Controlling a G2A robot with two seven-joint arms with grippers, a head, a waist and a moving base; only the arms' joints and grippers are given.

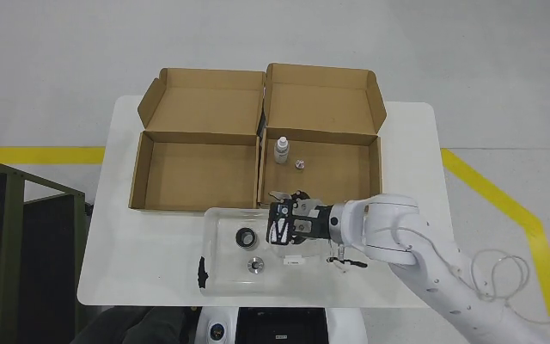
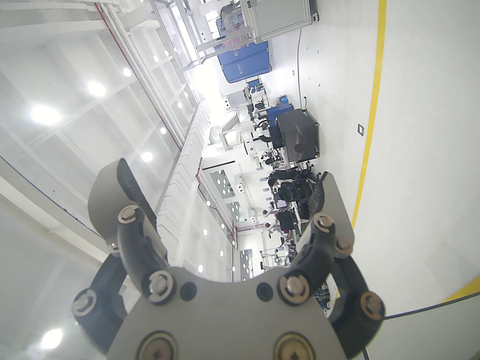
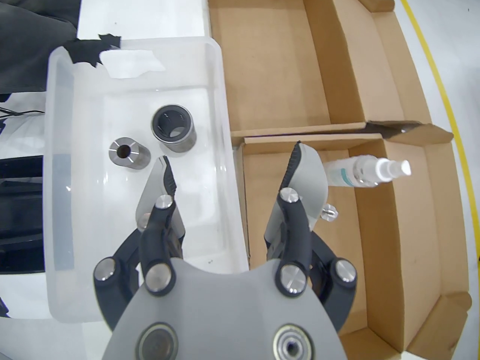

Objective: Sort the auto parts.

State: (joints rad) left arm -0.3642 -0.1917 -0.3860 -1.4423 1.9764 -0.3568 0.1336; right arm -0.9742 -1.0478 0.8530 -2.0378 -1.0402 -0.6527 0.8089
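Note:
A clear plastic bin at the table's front holds a black ring bearing and a silver bushing. Behind it stand two open cardboard boxes. The left box has nothing in it. The right box holds a white spray bottle and a small metal part. My right gripper hovers open across the bin's far rim, holding nothing. In its wrist view, one finger is over the bin near the bushing and bearing, the other finger over the box by the bottle. My left gripper is open, aimed at the room.
Black tape marks one corner of the bin. The small metal part lies just past my right gripper's finger. The boxes' lids stand folded back at the far side. Bare white table lies left of the bin.

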